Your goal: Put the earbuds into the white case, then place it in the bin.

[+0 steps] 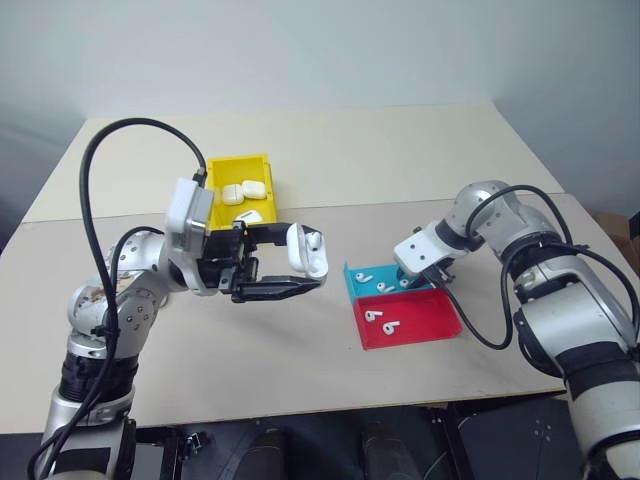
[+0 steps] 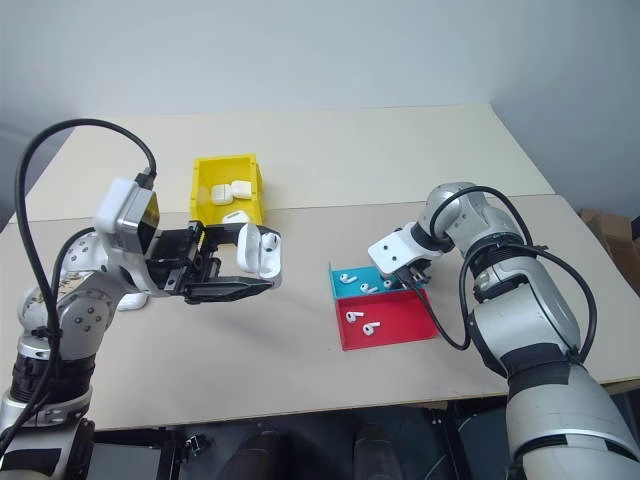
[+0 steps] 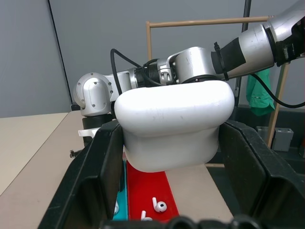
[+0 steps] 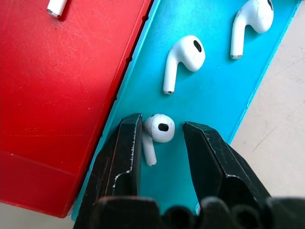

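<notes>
A pale bench (image 1: 300, 350) carries everything. At its far middle sits the yellow bin (image 1: 243, 187), with white cases lying inside it. Nearer and to the right lies a flat tray (image 1: 405, 318) in two parts, blue beside red.

The left pincer (image 1: 300, 268) hangs above the bench, level and pointing to the right, clamped on a white case (image 1: 307, 250) whose lid stands open. The left wrist view shows that case (image 3: 174, 124) wedged between both black fingers (image 3: 102, 176), with the red part of the tray below it.

The right pincer (image 4: 162, 138) points steeply down into the tray's blue part. The head views hide its fingers behind the wrist; the right wrist view shows them parted, one finger (image 4: 125, 152) touching an earbud (image 4: 156, 133) that lies between them on the blue floor. Two more earbuds (image 4: 183, 59) lie further along the blue, and two others (image 1: 382, 321) on the red.
</notes>
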Controlling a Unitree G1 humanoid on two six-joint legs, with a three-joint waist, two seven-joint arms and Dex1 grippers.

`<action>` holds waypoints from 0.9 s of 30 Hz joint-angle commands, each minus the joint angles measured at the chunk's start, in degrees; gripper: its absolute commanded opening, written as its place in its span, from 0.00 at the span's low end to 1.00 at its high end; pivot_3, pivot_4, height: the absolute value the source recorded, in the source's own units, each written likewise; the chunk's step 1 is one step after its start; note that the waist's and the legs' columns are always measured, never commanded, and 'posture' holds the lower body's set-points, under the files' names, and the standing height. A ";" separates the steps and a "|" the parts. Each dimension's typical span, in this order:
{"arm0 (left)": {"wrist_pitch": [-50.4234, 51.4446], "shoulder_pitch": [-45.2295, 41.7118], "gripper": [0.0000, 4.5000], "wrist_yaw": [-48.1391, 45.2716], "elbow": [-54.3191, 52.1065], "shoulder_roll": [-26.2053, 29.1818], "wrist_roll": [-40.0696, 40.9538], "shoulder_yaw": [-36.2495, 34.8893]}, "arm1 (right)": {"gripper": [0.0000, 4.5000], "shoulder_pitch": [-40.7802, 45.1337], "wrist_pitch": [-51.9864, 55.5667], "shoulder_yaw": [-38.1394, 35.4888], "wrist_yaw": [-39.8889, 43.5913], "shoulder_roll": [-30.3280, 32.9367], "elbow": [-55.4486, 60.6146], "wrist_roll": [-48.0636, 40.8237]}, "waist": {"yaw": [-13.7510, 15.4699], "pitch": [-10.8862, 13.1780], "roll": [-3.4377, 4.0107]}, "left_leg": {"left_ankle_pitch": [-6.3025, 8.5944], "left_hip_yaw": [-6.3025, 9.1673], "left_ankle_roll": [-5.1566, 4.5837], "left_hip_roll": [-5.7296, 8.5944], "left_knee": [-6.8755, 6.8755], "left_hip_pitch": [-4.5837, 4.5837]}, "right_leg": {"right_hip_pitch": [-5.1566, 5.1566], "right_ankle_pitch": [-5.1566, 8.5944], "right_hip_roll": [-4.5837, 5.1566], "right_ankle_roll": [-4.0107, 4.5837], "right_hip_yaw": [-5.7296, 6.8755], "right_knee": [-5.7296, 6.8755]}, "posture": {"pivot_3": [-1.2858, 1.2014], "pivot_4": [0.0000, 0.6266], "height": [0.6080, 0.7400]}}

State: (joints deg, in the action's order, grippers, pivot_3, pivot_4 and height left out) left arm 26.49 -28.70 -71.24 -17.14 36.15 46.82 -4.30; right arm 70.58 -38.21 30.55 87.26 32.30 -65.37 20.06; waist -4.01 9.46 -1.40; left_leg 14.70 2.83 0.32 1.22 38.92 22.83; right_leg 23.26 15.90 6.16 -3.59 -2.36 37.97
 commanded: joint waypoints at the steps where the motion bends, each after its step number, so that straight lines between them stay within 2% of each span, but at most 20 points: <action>1: -0.57 -0.31 0.62 0.32 -1.69 0.72 0.16 -1.08 | 0.39 0.03 -0.68 -0.52 0.44 0.37 0.73 0.52 | 0.00 0.00 0.00 | 0.00 0.00 0.00 0.00 0.00 0.00 | 0.00 0.00 0.00 0.00 0.00 0.00 | 0.52 0.24 1.00; 2: -0.59 -0.29 0.62 0.37 -1.72 0.73 0.14 -1.11 | 0.39 0.06 -0.64 -0.43 0.68 0.36 0.67 0.61 | -0.01 0.00 0.00 | 0.00 0.00 0.00 0.00 0.00 0.00 | 0.00 0.00 0.00 0.00 0.00 0.00 | 0.52 0.24 1.00; 3: -0.59 -0.30 0.62 0.43 -1.76 0.73 0.14 -1.11 | 0.30 0.07 -0.53 -0.43 0.66 0.34 0.65 0.67 | 0.00 0.00 0.00 | 0.00 0.00 0.00 0.00 0.00 -0.01 | 0.00 0.00 0.00 0.00 0.00 0.00 | 0.52 0.24 1.00; 6: -0.57 -0.32 0.62 0.52 -1.90 0.77 0.22 -1.17 | 0.14 0.01 -0.03 -0.33 0.20 0.32 0.73 1.13 | 0.01 0.00 0.00 | 0.00 0.00 0.00 0.00 0.00 -0.04 | -0.04 0.00 0.00 0.00 0.00 0.01 | 0.52 0.24 1.00; 11: -0.64 -0.55 0.62 0.56 -1.81 0.68 0.20 -1.04 | 0.14 -0.28 1.76 -1.55 -1.35 0.03 1.06 0.54 | 0.00 0.00 0.00 | 0.03 0.00 -0.05 0.00 0.01 -0.08 | -0.08 0.00 0.00 0.00 0.00 0.03 | 0.52 0.24 1.00; 15: -0.92 -1.36 0.62 0.12 -0.82 0.28 -0.09 -0.52 | 0.14 0.39 8.15 -5.92 1.01 0.30 1.83 -4.09 | -0.01 0.00 0.00 | 0.02 0.00 -0.04 0.00 0.00 -0.07 | -0.05 0.00 0.00 0.01 -0.01 0.04 | 0.52 0.24 1.00; 18: -1.23 -2.78 0.62 -0.30 0.87 -0.22 -0.38 -0.22 | 0.14 0.39 17.22 -11.90 3.83 1.12 4.50 -10.60 | 0.03 0.00 0.00 | 0.02 0.01 -0.03 -0.01 0.00 -0.02 | -0.02 -0.01 0.00 0.01 0.00 0.01 | 0.52 0.24 1.00; 21: -1.90 -4.50 0.62 -0.85 3.30 -1.06 -1.01 0.05 | 0.14 -1.26 29.28 -19.00 2.71 2.60 11.49 -17.92 | 0.16 0.00 0.00 | 0.02 0.02 -0.04 -0.02 0.00 -0.01 | -0.03 -0.01 0.00 0.01 0.00 0.02 | 0.52 0.24 1.00; 24: -2.49 -5.79 0.62 -1.32 5.37 -2.24 -1.32 0.21 | 0.14 -6.36 44.38 -26.18 -0.60 4.61 25.24 -25.86 | 0.57 0.00 0.00 | 0.07 0.07 -0.12 -0.03 0.00 0.01 | -0.02 -0.01 0.01 0.01 0.04 0.02 | 0.52 0.24 1.00; 27: -2.71 -7.27 0.62 -2.24 7.27 -3.22 -1.16 0.26 | 0.14 -13.38 62.13 -34.56 -7.63 5.20 43.20 -35.81 | 1.36 0.00 0.00 | 0.15 0.08 -0.26 -0.05 0.02 0.06 | 0.00 -0.01 0.02 0.01 0.06 0.01 | 0.52 0.24 1.00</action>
State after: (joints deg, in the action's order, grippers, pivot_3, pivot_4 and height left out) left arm 24.85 -34.43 -72.76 -9.84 33.20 45.07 -3.30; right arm 58.05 15.03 0.78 82.90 36.86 -31.40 -9.47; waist -2.65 9.46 -1.40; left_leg 14.89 2.90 0.01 1.18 38.95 22.93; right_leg 23.29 15.90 6.18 -3.58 -2.31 37.98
